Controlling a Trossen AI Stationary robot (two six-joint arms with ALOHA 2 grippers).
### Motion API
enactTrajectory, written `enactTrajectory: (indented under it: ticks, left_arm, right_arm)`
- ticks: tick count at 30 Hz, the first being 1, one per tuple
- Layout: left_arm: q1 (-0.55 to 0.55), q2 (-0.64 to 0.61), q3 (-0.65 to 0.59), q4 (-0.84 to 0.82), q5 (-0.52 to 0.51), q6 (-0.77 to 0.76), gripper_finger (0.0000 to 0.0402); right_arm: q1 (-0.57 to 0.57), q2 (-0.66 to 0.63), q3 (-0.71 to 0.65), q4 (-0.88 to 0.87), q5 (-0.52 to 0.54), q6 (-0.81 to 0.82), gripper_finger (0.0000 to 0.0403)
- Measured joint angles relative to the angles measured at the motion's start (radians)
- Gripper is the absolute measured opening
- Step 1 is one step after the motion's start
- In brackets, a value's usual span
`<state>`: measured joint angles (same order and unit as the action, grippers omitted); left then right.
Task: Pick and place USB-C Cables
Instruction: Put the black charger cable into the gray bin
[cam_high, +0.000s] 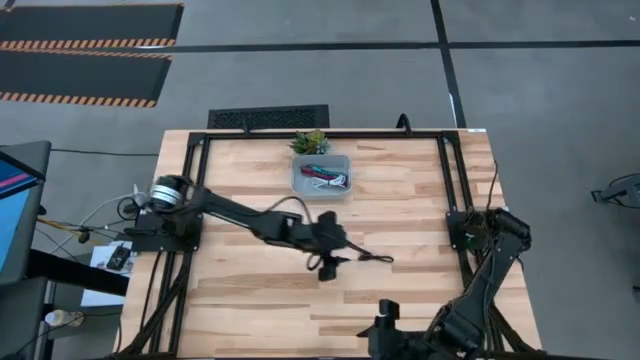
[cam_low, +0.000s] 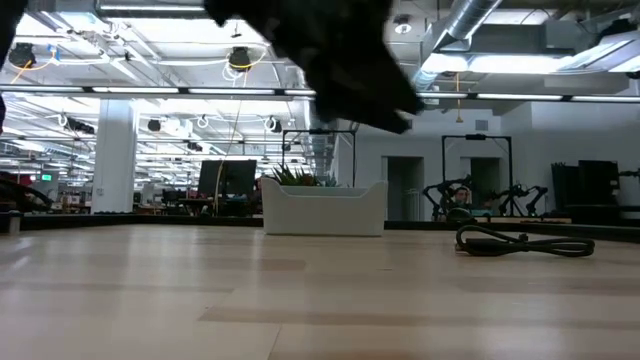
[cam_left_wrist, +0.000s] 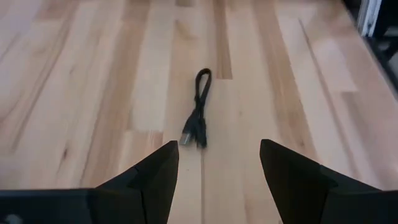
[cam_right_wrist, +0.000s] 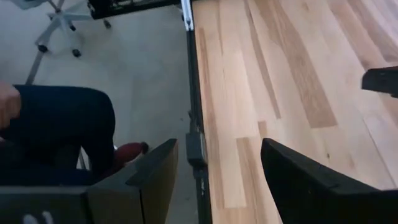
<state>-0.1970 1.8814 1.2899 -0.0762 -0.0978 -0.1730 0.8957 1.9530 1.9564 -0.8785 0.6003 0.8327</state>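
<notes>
A black USB-C cable (cam_high: 372, 257) lies folded flat on the table, right of centre; it also shows in the left wrist view as the black cable (cam_left_wrist: 199, 115) and low on the right as the black cable (cam_low: 525, 243). My left gripper (cam_high: 330, 268) hangs open just left of it, above the table; its fingertips (cam_left_wrist: 217, 168) stand short of the cable's plug end. The clear bin (cam_high: 321, 176) near the far edge holds red, white and teal cables. My right gripper (cam_high: 385, 318) waits open at the table's near edge.
A small green potted plant (cam_high: 310, 141) stands just beyond the bin at the far edge. Black frame rails run along the table's left and right sides. A person's leg and shoe (cam_right_wrist: 68, 134) show beside the table's edge in the right wrist view.
</notes>
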Motion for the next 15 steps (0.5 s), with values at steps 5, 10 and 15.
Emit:
enactTrajectory:
  ticks: [5,10,15]
  left_arm:
    - [-0.001,0.169,0.204,-0.074,0.007,0.142,0.0215]
    - [0.005,0.306,0.364,-0.132,0.006,0.236,0.0215]
    - [0.019,0.404,0.445,-0.140,-0.001,0.266,0.0215]
  right_arm:
    - [0.023,0.000,0.000,-0.013,0.002,0.032,0.0255]
    - [0.027,0.000,0.000,-0.010,0.004,0.060,0.0255]
    - [0.029,0.000,0.000,-0.004,0.004,0.081,0.0255]
